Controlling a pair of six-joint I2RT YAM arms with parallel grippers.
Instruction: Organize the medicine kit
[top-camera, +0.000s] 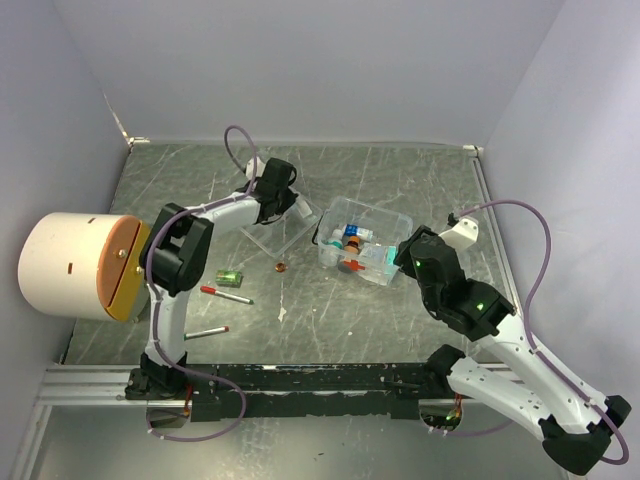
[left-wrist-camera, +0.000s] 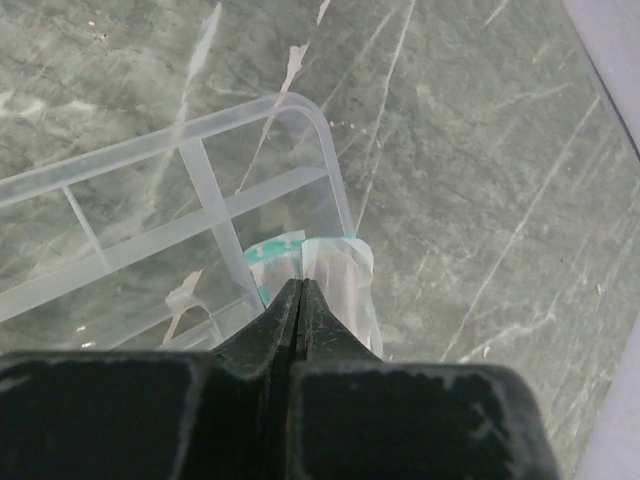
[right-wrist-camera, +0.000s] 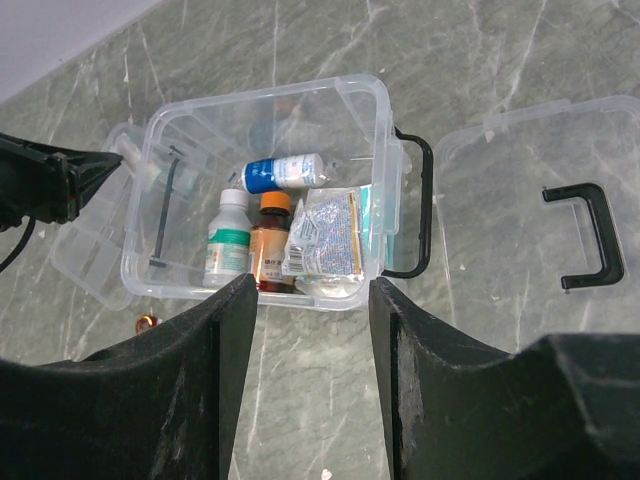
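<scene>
While my left gripper (left-wrist-camera: 302, 288) sits clenched at tray (left-wrist-camera: 200, 170) corner, sachet (left-wrist-camera: 338, 268) at tips, grasp unconfirmed. Medicine box (right-wrist-camera: 270, 92) lies to my right, under my right gripper (right-wrist-camera: 312, 292), which is spread open, empty. Right arm nearer box.

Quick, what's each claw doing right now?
Left claw: closed at the clear tray's edge; whether it grips is unclear.
Right claw: open, empty, facing the medicine box.

Free room lies along the far edge, in the far right corner, and at the middle of the near edge. The clear box (top-camera: 378, 208) and clear tray (top-camera: 270, 237) block the centre. By the left edge are a white cylinder (top-camera: 60, 262), two red pens (top-camera: 225, 294) and a green pack (top-camera: 229, 276).
</scene>
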